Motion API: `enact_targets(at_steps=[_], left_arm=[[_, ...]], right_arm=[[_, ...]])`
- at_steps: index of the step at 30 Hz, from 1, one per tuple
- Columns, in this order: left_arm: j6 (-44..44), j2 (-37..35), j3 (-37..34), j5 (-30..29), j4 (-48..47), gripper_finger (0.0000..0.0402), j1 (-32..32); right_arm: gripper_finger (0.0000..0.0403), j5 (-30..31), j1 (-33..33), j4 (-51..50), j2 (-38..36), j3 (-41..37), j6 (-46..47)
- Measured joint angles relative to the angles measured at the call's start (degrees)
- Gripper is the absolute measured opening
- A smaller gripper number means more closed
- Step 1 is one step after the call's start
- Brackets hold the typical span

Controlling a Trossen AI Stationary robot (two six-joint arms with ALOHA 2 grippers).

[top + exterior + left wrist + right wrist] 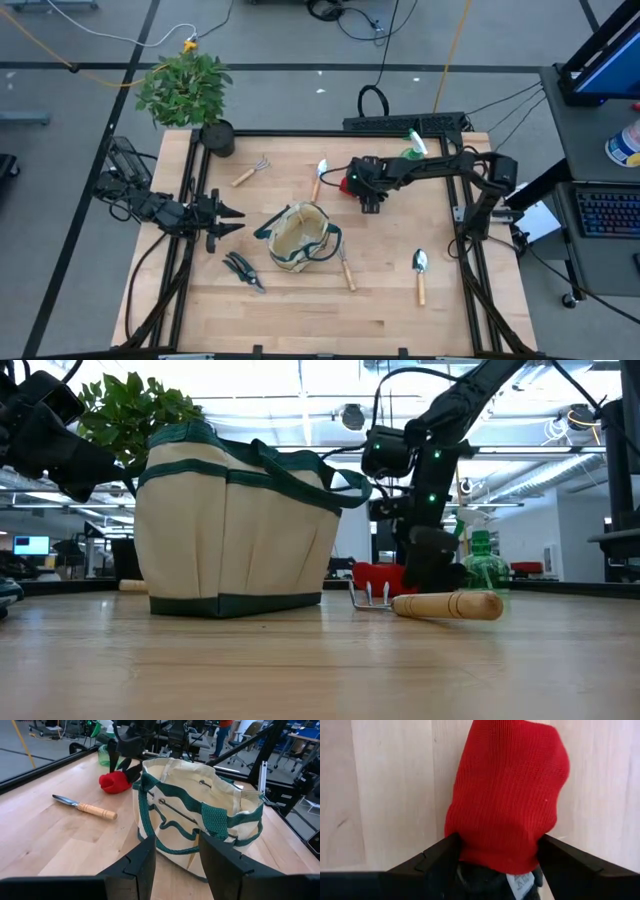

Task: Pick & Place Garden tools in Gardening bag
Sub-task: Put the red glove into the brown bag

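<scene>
While the gardening bag (pixel 300 238) stands open, the right gripper's (pixel 495 865) spread jaws straddle the red glove (pixel 507 795); left jaws parted.

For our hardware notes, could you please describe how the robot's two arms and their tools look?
Both arms are dark, jointed, with black cables alongside. The left tool ends in two black angular fingers. The right tool has matching black fingers, and small green lights glow on that arm's wrist.
</scene>
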Motion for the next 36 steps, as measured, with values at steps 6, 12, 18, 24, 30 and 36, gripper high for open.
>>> enact_targets(at_steps=[6, 12, 18, 24, 30, 36], left_arm=[[0.0, 0.0, 0.0, 0.0, 0.0, 0.0154, 0.0], [-0.1, 0.0, 0.0, 0.0, 0.0, 0.0154, 0.0], [-0.1, 0.0, 0.0, 0.0, 0.0, 0.0154, 0.0], [-0.1, 0.0, 0.0, 0.0, 0.0, 0.0154, 0.0], [-0.9, 0.0, 0.0, 0.0, 0.0, 0.0154, 0.0], [-0.9, 0.0, 0.0, 0.0, 0.0, 0.0154, 0.0]], right_arm=[[0.0197, 0.2, 0.9, -0.2, -0.4, -0.1, 2.6], [0.0072, -0.2, 2.8, 0.0, -5.3, -0.4, 2.9], [0.0029, -0.3, 3.0, 1.7, -13.8, -0.4, 7.4], [0.0029, -5.3, 2.9, 5.8, -24.6, -0.4, 14.3], [0.0029, -25.7, 1.8, 19.1, -32.9, -0.3, 22.6], [0.0029, -45.1, 1.9, 32.5, -34.7, -0.3, 29.9]])
